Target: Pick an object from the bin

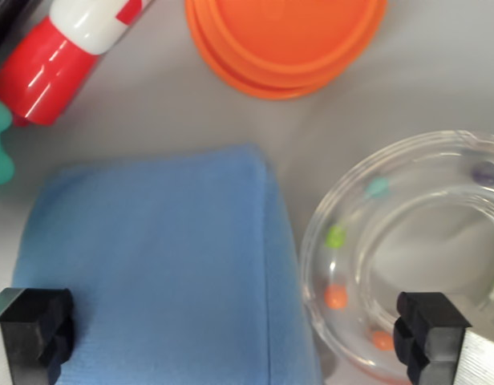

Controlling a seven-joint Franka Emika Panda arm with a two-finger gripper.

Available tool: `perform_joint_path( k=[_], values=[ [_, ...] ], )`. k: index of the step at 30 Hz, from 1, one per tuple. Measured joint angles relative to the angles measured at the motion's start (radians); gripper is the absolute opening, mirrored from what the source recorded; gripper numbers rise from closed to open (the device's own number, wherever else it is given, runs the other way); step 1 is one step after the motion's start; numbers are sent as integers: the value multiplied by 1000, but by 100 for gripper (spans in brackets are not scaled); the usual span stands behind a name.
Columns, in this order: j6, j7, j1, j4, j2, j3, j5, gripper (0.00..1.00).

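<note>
A blue cloth-covered block [163, 265] fills the lower left of the wrist view, lying on the grey bin floor [151, 120]. My gripper [235, 341] is open, wide apart above it. One black fingertip [38, 333] sits over the block's left edge. The other fingertip [427, 337] is over a clear plastic ring [391, 257] holding small coloured beads. Nothing is held between the fingers.
An orange round lid [283, 40] lies at the top centre. A red and white bottle-shaped object [66, 52] lies tilted at the top left. A teal object [0, 144] shows at the left edge.
</note>
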Motion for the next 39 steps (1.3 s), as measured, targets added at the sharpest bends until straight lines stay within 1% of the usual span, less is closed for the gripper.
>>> perform_joint_path(
  k=[8,15,16,39],
  values=[
    [30,0,-2,19,37,3,2,100],
    [42,0,-3,28,52,4,2,100],
    [42,0,-3,28,52,4,2,0],
    [43,0,-3,29,54,5,2,0]
  ],
)
